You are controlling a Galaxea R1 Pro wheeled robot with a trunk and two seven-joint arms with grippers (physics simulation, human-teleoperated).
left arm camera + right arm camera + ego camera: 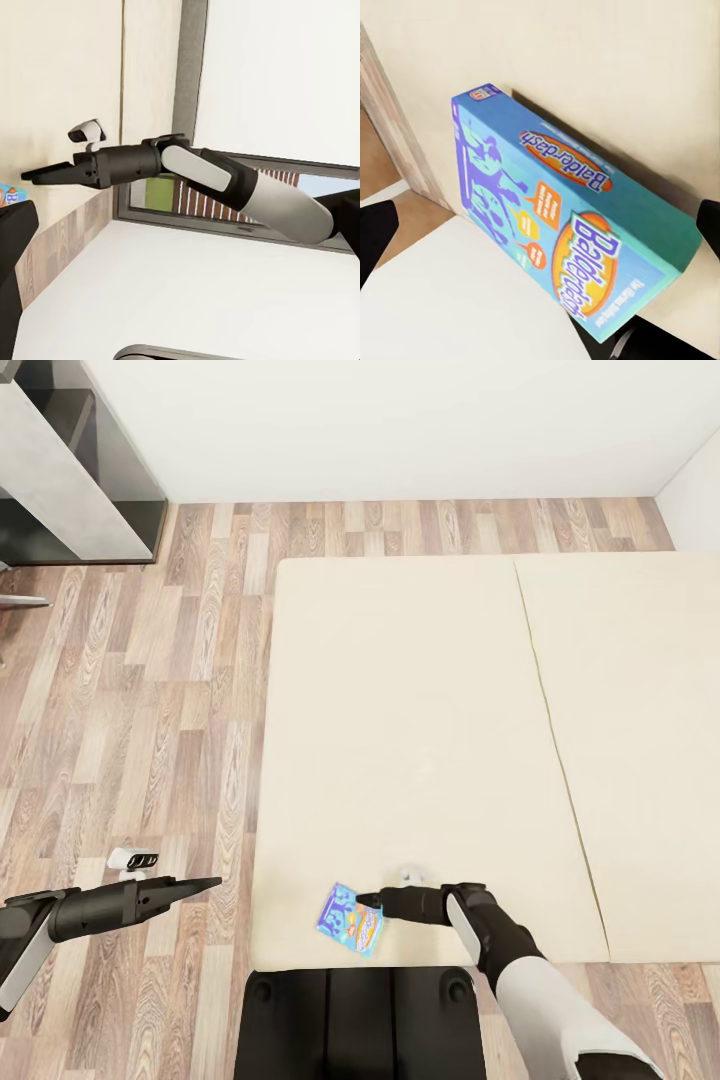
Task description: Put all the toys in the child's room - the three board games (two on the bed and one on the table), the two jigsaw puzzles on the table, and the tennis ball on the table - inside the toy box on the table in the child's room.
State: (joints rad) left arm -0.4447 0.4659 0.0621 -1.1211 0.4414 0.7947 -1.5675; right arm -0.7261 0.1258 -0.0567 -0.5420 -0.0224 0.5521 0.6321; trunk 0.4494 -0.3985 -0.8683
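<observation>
A: Head view first. The right gripper (372,903) reaches along the near edge of the bed (420,690) and meets the blue board game (351,919), which sits tipped at that edge near the robot's dark base (360,1020). I judge the step to be securing this box before carrying it off.

B: And the left gripper (205,883)?

A: It hangs over the wood floor (150,690), its fingers spread wide open, empty. Part of the worktop (70,470) shows at the far left; the toy box can't be made out from here.

B: Left wrist view?

A: It looks across at the right arm (225,180). A sliver of the blue box (9,193) peeks at the frame edge. The jaw gap is too dark to read there.

B: Right wrist view?

A: The Balderdash box (562,225) is close up, angled over the mattress (607,67), with dark fingertips (375,232) on either side. Whether they actually pinch it, I cannot tell; contact is cut off. To do it well, clamp across the narrow thickness and lift straight before turning, so it doesn't slip to the floor.
</observation>
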